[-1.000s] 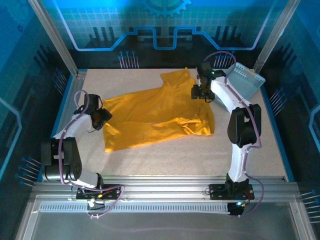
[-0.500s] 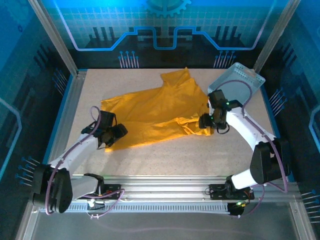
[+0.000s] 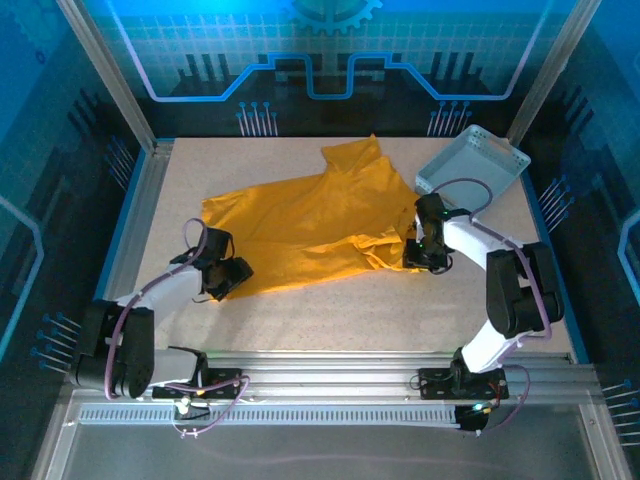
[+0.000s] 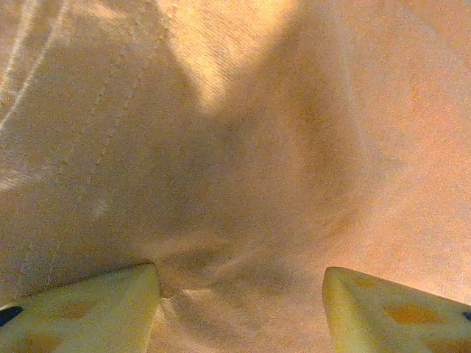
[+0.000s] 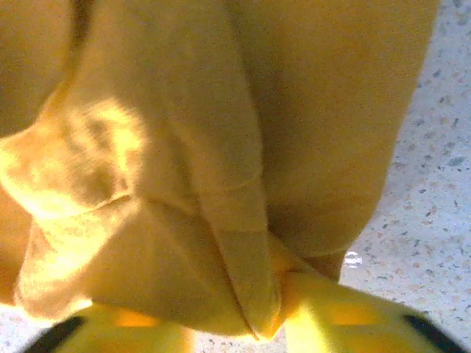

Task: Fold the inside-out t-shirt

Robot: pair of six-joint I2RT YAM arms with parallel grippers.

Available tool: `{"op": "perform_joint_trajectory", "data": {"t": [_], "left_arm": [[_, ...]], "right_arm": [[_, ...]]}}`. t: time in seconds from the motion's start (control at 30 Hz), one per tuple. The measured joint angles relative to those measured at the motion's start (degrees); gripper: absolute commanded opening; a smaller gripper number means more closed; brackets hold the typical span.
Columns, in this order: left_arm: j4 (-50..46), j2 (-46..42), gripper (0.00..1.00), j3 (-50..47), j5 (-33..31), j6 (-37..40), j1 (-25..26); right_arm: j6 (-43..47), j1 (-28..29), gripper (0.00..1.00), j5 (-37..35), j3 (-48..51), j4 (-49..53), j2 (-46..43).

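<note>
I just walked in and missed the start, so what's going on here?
Two robot arms are handling a yellow t-shirt that lies rumpled on the table. The right gripper is closing on bunched cloth at the shirt's near right corner. The left gripper is open over the near left edge, gripping nothing yet. A basket stands far right.

Robot lab cell: aluminium frame [image 3: 105,70], blue circuit-print panels [image 3: 330,40], speckled worktable [image 3: 330,310], left arm [image 3: 165,290], right arm [image 3: 470,237].
</note>
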State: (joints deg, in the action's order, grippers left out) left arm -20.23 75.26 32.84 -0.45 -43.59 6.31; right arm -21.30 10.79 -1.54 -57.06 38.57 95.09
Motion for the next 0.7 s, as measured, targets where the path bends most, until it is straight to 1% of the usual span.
{"op": "perform_joint_trajectory", "data": {"t": [0.07, 0.13, 0.3, 0.43, 0.5, 0.53, 0.6, 0.67, 0.7], "left_arm": [[0.46, 0.31, 0.56, 0.00, 0.31, -0.09, -1.38], [0.92, 0.70, 0.54, 0.00, 0.28, -0.46, -2.75], [1.49, 2.03, 0.54, 0.79, 0.20, -0.57, -5.60], [1.46, 3.28, 0.54, 1.92, -0.26, 0.42, -7.76], [1.42, 3.61, 0.54, 2.23, -0.57, 0.70, -8.48], [1.36, 3.65, 0.54, 2.29, -0.76, 0.96, -8.66], [1.20, 3.67, 0.55, 2.38, -0.92, 1.62, -8.76], [1.09, 3.65, 0.55, 2.38, -1.36, 1.99, -8.83], [1.09, 3.65, 0.56, 2.38, -1.46, 2.05, -8.90]], "right_arm": [[0.09, 0.00, 0.07, -1.42, -0.66, 0.68, 0.07], [0.33, 0.02, 0.00, -3.52, -1.55, 1.99, -0.26], [0.94, 0.85, 0.00, -9.75, -4.85, 6.64, -1.92], [1.60, 4.44, 0.01, -15.45, -8.31, 9.64, -2.08], [1.88, 5.97, 0.09, -17.44, -9.57, 10.80, -1.97], [1.95, 6.47, 0.15, -18.12, -10.10, 11.15, -1.88], [1.97, 7.04, 0.37, -19.43, -10.78, 11.85, -1.51], [2.10, 7.58, 0.46, -20.13, -10.86, 12.46, -1.16], [2.21, 7.85, 0.48, -20.02, -10.82, 12.79, -1.11]]}}
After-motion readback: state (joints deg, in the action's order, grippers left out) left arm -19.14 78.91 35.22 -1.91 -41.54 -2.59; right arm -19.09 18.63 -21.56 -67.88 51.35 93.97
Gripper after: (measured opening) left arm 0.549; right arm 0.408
